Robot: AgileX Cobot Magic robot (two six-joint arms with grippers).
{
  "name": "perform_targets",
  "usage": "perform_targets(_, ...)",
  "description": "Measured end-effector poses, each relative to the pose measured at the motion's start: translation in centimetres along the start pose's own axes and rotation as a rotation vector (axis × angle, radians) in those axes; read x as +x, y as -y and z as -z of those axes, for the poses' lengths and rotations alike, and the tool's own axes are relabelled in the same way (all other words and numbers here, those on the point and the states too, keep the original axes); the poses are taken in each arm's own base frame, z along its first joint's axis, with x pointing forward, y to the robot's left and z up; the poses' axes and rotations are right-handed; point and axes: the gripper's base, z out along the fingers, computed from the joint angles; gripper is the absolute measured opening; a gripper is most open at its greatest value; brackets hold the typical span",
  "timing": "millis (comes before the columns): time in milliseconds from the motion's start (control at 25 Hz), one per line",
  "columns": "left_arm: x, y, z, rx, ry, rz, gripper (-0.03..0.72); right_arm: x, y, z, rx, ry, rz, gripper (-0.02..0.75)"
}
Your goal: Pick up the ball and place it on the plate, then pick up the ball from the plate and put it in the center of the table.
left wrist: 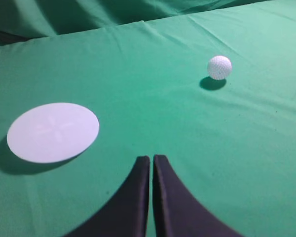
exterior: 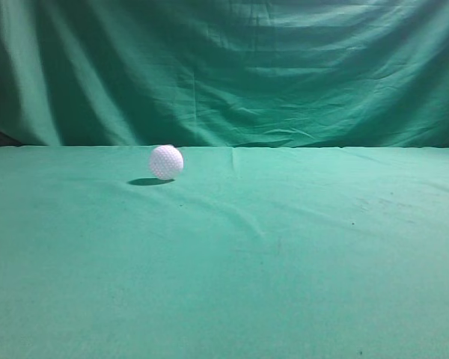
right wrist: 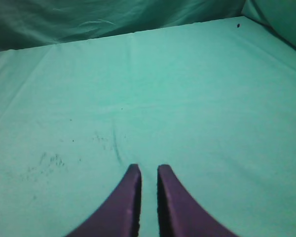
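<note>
The ball (exterior: 166, 161) is a small white dimpled sphere resting on the green table (exterior: 284, 254), left of middle near the back edge. It also shows in the left wrist view (left wrist: 219, 67), far ahead and to the right of my left gripper (left wrist: 151, 159), which is shut and empty. The plate (left wrist: 53, 131) is a flat white disc on the cloth, to the left of the left gripper. It is out of the exterior view. My right gripper (right wrist: 148, 169) is shut, with a thin gap, and empty over bare cloth. Neither gripper shows in the exterior view.
A darker draped green curtain (exterior: 232, 67) hangs behind the table. The cloth has faint wrinkles and dark specks (right wrist: 49, 160) ahead of the right gripper. The table's back edge (right wrist: 138, 32) lies beyond it.
</note>
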Motion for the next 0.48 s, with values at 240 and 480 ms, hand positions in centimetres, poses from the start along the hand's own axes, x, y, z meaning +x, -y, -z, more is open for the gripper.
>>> perform_targets(240, 0.11, -0.18, 0.0, -0.02, -0.012, -0.02, 0.0, 0.0, 0.0, 0.0, 0.0, 0.0, -0.002, 0.052)
perform_targets(480, 0.52, -0.77, 0.05, -0.086, -0.055, 0.058, 0.0, 0.0, 0.0, 0.0, 0.0, 0.0, -0.002, 0.052)
